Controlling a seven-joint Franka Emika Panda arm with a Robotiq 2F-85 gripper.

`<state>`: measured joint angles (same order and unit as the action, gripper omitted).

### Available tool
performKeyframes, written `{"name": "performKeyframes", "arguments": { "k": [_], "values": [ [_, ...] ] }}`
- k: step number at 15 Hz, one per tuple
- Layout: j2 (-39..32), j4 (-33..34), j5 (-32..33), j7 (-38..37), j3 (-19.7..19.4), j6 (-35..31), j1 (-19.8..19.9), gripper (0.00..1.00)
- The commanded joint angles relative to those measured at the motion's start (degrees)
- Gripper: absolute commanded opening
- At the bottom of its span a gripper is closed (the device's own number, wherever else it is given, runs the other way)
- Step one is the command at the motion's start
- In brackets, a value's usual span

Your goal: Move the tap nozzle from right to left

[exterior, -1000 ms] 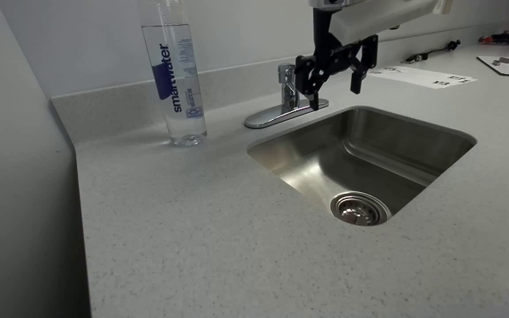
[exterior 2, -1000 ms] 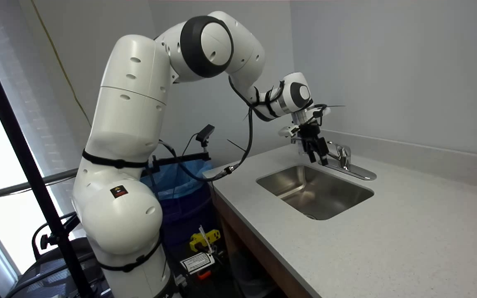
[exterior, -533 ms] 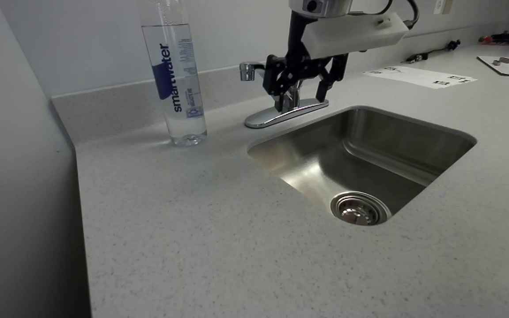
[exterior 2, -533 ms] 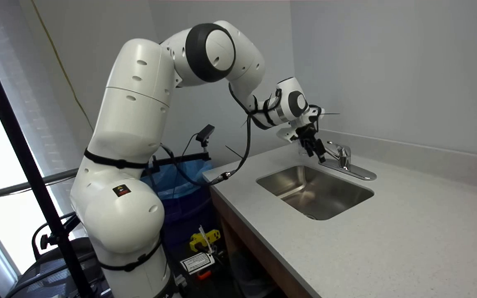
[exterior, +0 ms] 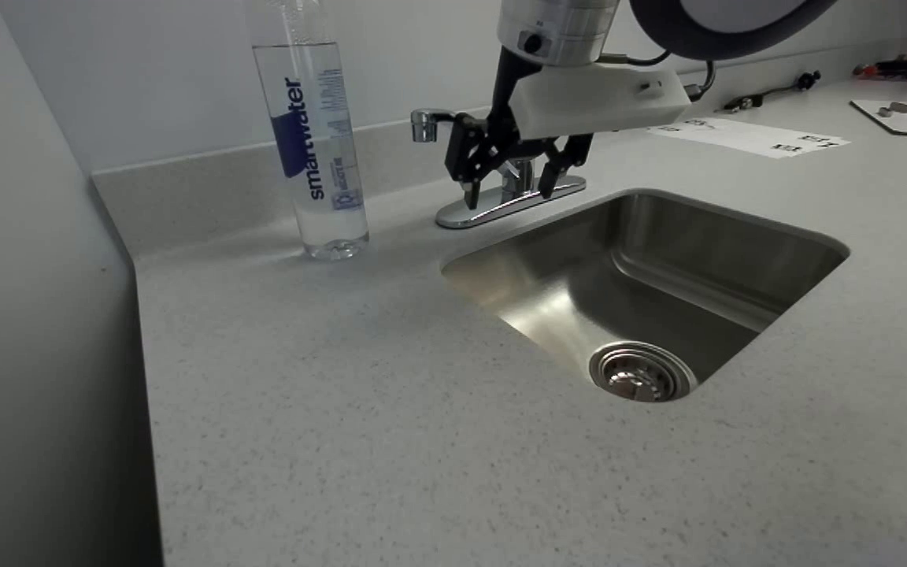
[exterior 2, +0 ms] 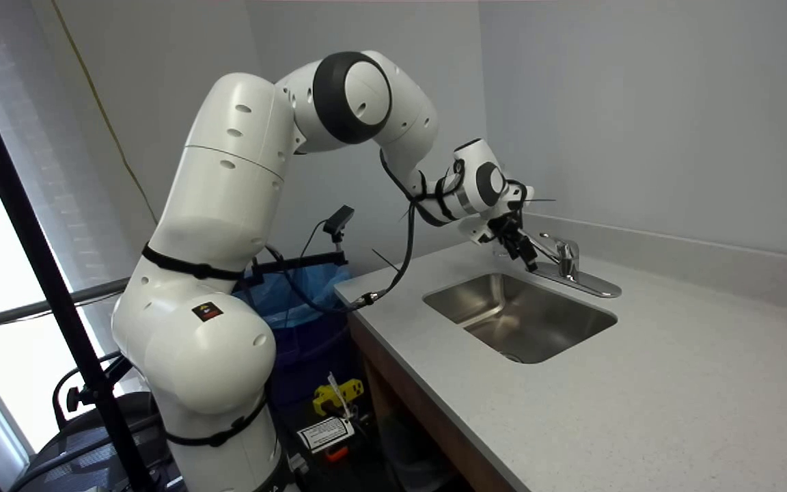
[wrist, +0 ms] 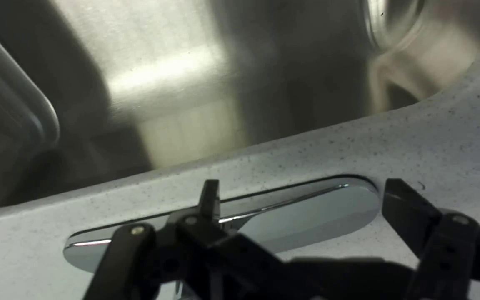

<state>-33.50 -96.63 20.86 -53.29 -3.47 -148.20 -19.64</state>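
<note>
Above the faucet's base plate, my claw hung agape, gripping nothing I could see; the tap nozzle pointed left, toward the bottle. I judged the swing mostly done, perhaps one nudge and my retreat remaining.

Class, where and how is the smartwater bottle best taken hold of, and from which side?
Grip the bottle around its lettered middle, probably with the tool coming in level from the side away from the backsplash: the bottle stands upright, its body is slim and straight-sided, and the backsplash rises behind it.
</note>
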Motion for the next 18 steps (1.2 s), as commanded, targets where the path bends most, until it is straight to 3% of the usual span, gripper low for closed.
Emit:
{"name": "performKeyframes", "arguments": {
  "k": [1,18],
  "values": [
    [-1.75,2.94,-0.18,-0.82,-2.32,-2.70,-1.17,1.00],
    [0.65,1.33,-1.58,1.60,-3.74,-4.07,0.56,1.00]
  ]
}}
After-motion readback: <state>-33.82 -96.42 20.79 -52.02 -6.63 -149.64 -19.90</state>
